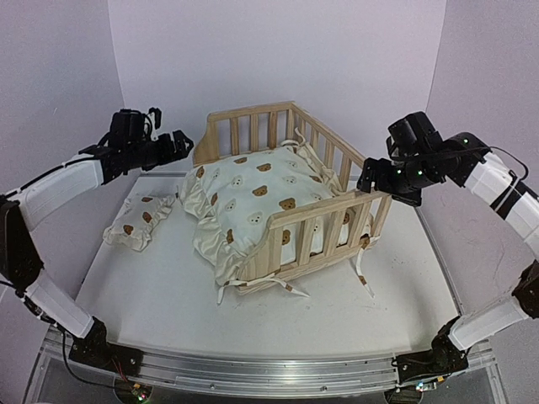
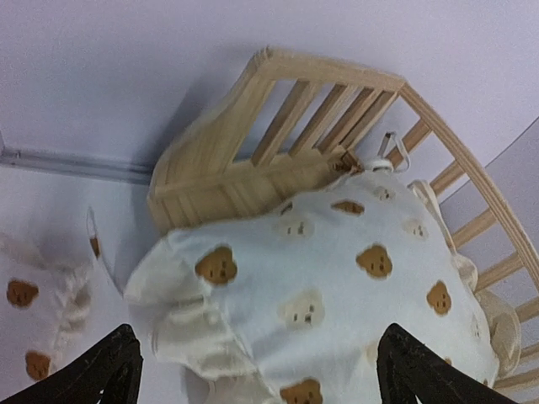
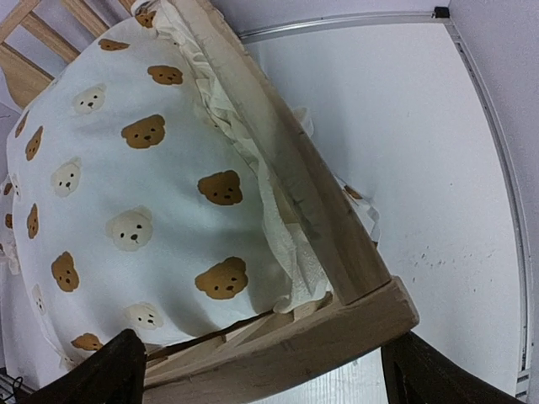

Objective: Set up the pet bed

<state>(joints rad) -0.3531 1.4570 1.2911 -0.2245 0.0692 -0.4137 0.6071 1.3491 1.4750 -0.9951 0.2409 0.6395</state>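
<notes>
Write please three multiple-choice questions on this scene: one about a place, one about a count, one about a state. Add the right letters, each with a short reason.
1. Where is the small pillow?
A. On the table, left of the frame
B. Inside the frame
C. On the floor

2. How many sides of the frame have slatted rails?
A. One
B. Three
C. Four

3. How are the left gripper and the right gripper?
A. Both open and empty
B. Both shut
C. Left shut, right open

Answers:
1 A: it lies on the table, apart from the frame.
2 B: the side where the cushion spills out has no rail.
3 A: each wrist view shows the fingers wide apart, gripping nothing.
</notes>
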